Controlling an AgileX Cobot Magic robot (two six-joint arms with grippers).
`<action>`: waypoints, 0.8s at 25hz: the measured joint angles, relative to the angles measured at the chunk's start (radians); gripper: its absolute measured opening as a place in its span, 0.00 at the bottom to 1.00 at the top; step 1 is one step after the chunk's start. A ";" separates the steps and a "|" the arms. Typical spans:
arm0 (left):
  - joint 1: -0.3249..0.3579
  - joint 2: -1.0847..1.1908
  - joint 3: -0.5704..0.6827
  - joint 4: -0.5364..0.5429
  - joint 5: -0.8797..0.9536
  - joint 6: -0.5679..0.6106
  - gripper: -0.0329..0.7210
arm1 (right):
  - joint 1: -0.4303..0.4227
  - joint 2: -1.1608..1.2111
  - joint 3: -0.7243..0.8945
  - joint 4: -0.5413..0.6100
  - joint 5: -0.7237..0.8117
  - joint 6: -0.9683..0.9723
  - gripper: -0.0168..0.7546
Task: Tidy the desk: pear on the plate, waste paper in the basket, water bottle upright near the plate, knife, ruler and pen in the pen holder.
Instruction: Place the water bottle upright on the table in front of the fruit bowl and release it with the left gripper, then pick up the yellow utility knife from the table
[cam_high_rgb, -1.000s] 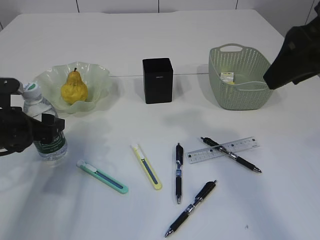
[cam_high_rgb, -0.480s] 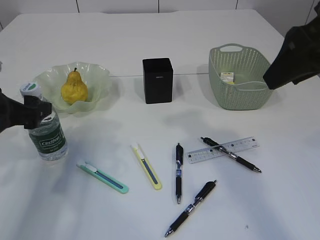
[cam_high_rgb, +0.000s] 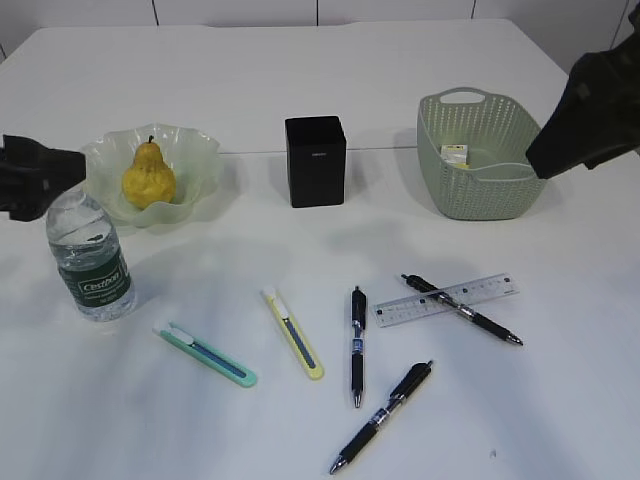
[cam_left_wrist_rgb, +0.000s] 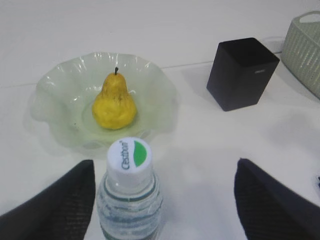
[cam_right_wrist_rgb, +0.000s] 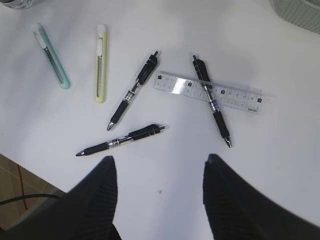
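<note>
The water bottle (cam_high_rgb: 90, 260) stands upright on the desk (cam_high_rgb: 200, 430), left of the plate (cam_high_rgb: 195, 152) where the pear (cam_high_rgb: 148, 175) sits. My left gripper (cam_high_rgb: 45, 175) hovers open just above and to the left of it. In the left wrist view the bottle's cap (cam_left_wrist_rgb: 129, 159) shows between the spread fingers (cam_left_wrist_rgb: 60, 200), untouched. Waste paper (cam_high_rgb: 455, 153) lies in the basket (cam_high_rgb: 480, 190). The pen holder (cam_high_rgb: 315, 160) stands mid-desk. My right gripper (cam_right_wrist_rgb: 160, 159) is open and empty, high over the ruler (cam_right_wrist_rgb: 207, 92), three pens (cam_right_wrist_rgb: 134, 90) and two knives (cam_right_wrist_rgb: 101, 62).
A teal knife (cam_high_rgb: 205, 353) and a yellow knife (cam_high_rgb: 293, 333) lie front left of centre. One pen (cam_high_rgb: 462, 308) crosses the ruler (cam_high_rgb: 445, 300); two more (cam_high_rgb: 357, 343) lie nearer the front. The right arm (cam_high_rgb: 590, 115) hangs beside the basket.
My left gripper has let go of the bottle and lifted up and back to the left. The bottle now stands free and upright. The right arm has not moved.
</note>
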 joint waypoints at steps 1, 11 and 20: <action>0.000 -0.022 0.000 0.000 0.038 0.000 0.85 | 0.000 0.000 0.000 0.000 0.000 0.000 0.59; -0.001 -0.272 0.001 -0.094 0.321 -0.002 0.82 | 0.000 0.000 0.000 0.000 0.000 0.000 0.59; -0.001 -0.393 0.001 -0.238 0.589 -0.002 0.69 | 0.000 0.000 0.000 0.000 0.022 -0.013 0.59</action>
